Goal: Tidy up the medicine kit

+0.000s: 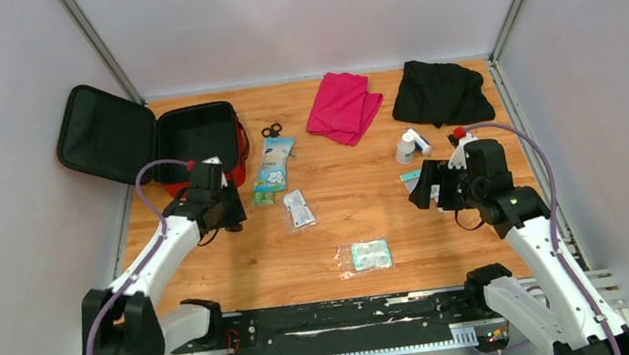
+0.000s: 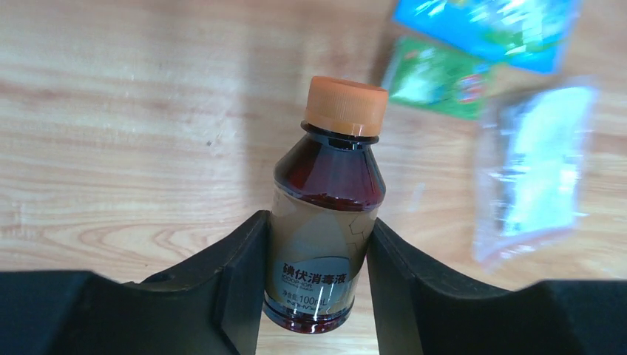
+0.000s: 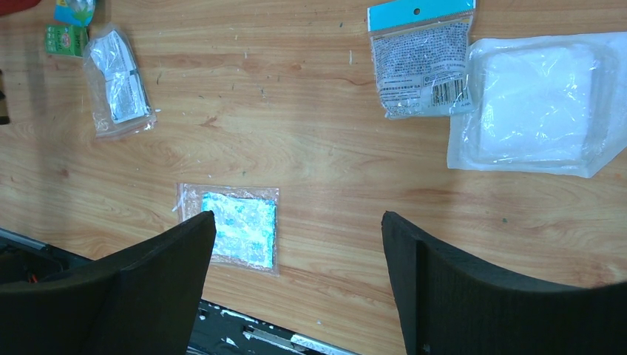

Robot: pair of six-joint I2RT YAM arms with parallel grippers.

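The medicine kit (image 1: 241, 146), a red zip case with black lining, lies open at the back left, its lid (image 1: 103, 135) leaning on the wall. Just in front of it is my left gripper (image 1: 229, 218). In the left wrist view a brown bottle (image 2: 325, 192) with an orange cap stands between the fingers, and my left gripper (image 2: 318, 222) is shut on its labelled body. My right gripper (image 3: 296, 222) hangs open over bare wood at the right, nothing between its fingers. A clear packet with a blue-white pad (image 3: 240, 229) lies by its left finger.
A pink cloth (image 1: 343, 107) and a black cloth (image 1: 442, 92) lie at the back. Scissors (image 1: 272, 131), a blue packet (image 1: 274, 164), a green packet (image 1: 263, 198) and a clear sachet (image 1: 298, 209) lie right of the kit. White bottles (image 1: 410, 144), a blue-topped packet (image 3: 421, 63) and a gauze pack (image 3: 536, 103) lie near the right arm.
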